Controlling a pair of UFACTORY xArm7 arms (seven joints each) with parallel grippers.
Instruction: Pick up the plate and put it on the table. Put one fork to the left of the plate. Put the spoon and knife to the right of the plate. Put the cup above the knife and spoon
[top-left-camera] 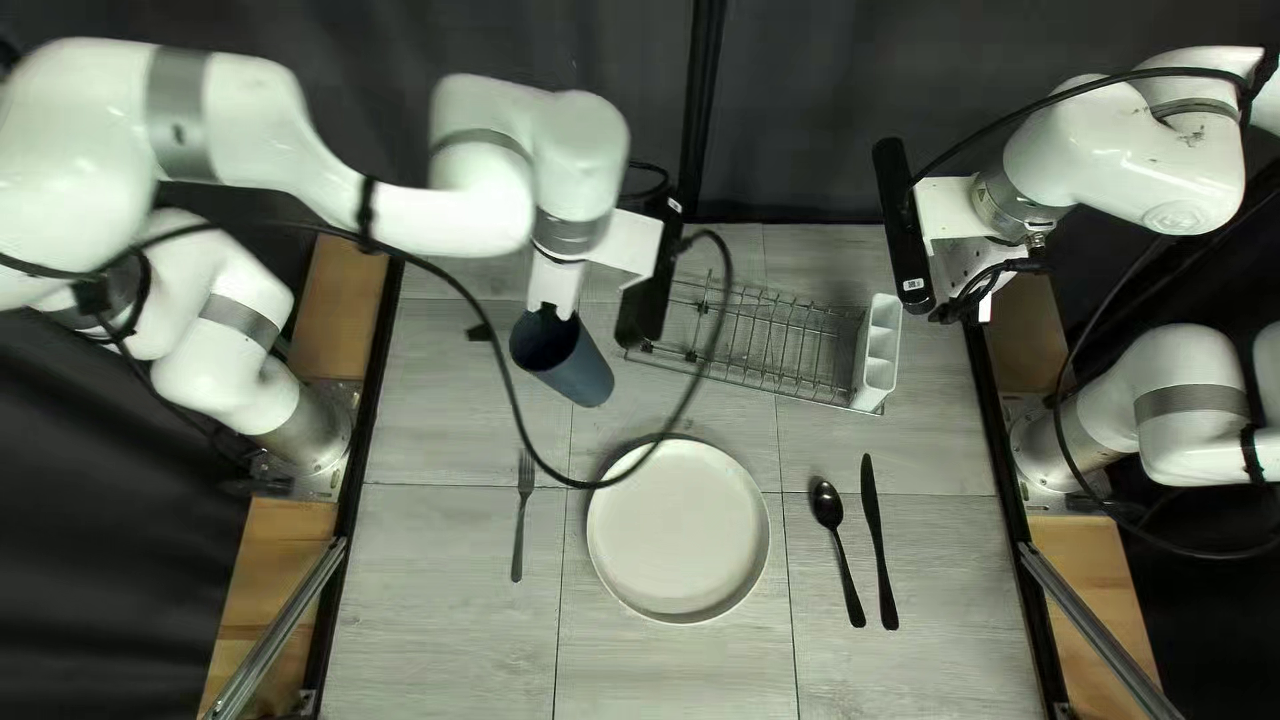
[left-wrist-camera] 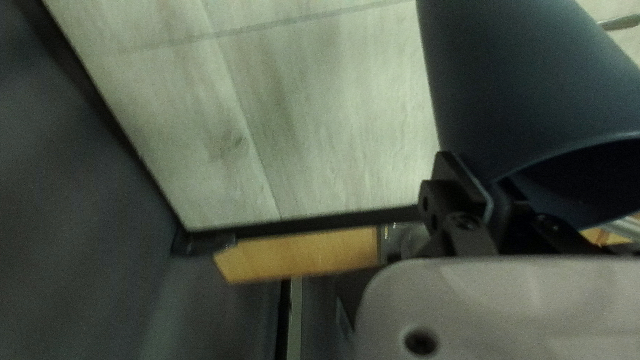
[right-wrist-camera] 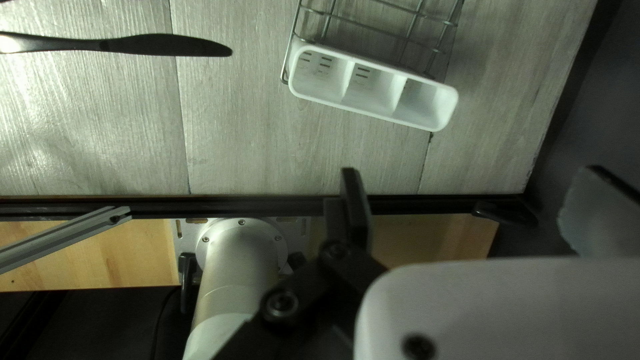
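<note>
The last step, the placing of the cup [top-left-camera: 576, 368], appears to be in hand. The plate [top-left-camera: 680, 534] is set on the table [top-left-camera: 440, 600], with the fork [top-left-camera: 522, 514] laid to its left and the spoon [top-left-camera: 827, 504] and knife [top-left-camera: 878, 540] to its right, the spoon nearer the plate.

The cup is held tilted over the far left part of the table, beyond the plate and fork and left of the wire rack [top-left-camera: 787, 344]. Its wall is pinched at the rim by the left gripper [left-wrist-camera: 490, 190], one finger inside and one outside. Nothing is gripped by the right gripper [right-wrist-camera: 481, 200], whose fingers are spread wide at the far right, past the white holder [top-left-camera: 876, 350].

For the next move, the cup must be carried rightward, clear of rack and holder, to the spot just beyond the tips of the knife and spoon. There it should be turned upright and lowered onto its base before being released. With so narrow a hold, swinging may be caused by a knock, and the loose cable [top-left-camera: 587, 484] could be dragged across the plate.
</note>
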